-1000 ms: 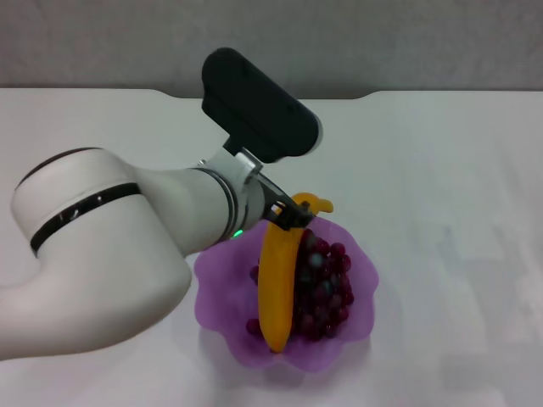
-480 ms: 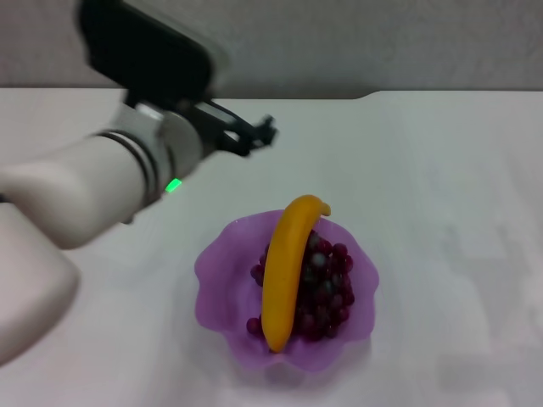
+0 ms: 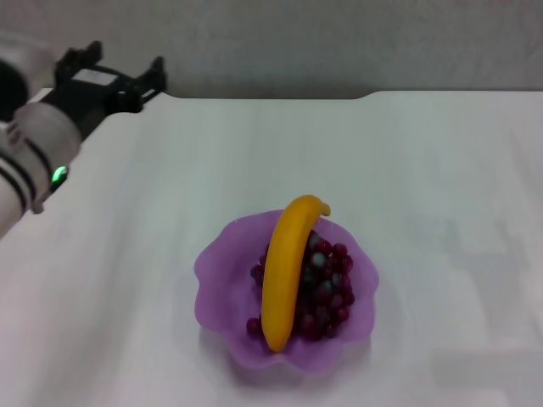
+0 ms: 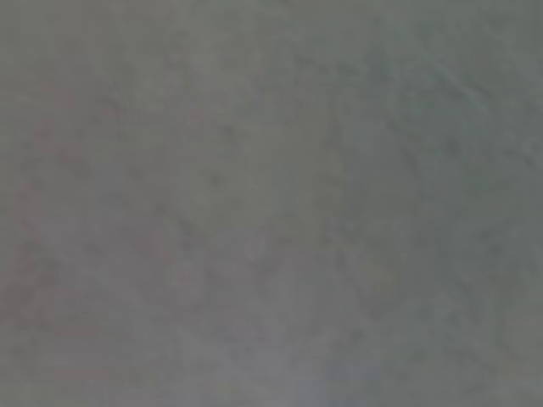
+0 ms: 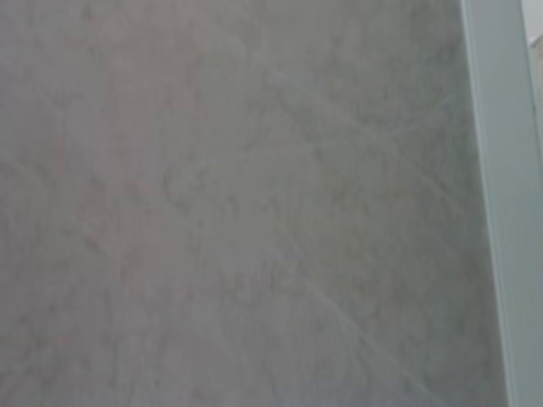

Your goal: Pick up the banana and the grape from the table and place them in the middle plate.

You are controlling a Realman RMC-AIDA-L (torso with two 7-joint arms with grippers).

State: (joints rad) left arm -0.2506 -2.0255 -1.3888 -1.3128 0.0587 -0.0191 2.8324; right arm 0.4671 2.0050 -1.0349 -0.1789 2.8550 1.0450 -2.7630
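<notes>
Tabletop (image 3: 441, 170) is the largest thing here: broad, flat, white and matt, with a dark notched far edge. Near its middle sits the middle plate (image 3: 216, 271), a shallow dish of translucent light-purple plastic with a wavy scalloped rim; it looks thin and light, so I judge it would slide easily if pushed.

Both fruits already lie inside this plate. The banana (image 3: 282, 275) is curved, smooth, yellow-orange, with a darker tip toward the far rim, and it rests on top of the grapes. It seems firm but a little slippery; the best hold would be across its middle, where it is thickest.

The grape (image 3: 327, 288) bunch is many small round dark red-purple berries, some with greyish bloom, filling the plate beside and under the banana. It is probably soft and loose, so a gentle hold is needed.

The left pincer (image 3: 110, 72) is far from the plate, above the far left corner, its dark fingers spread apart and holding nothing. The right pincer is not visible.
</notes>
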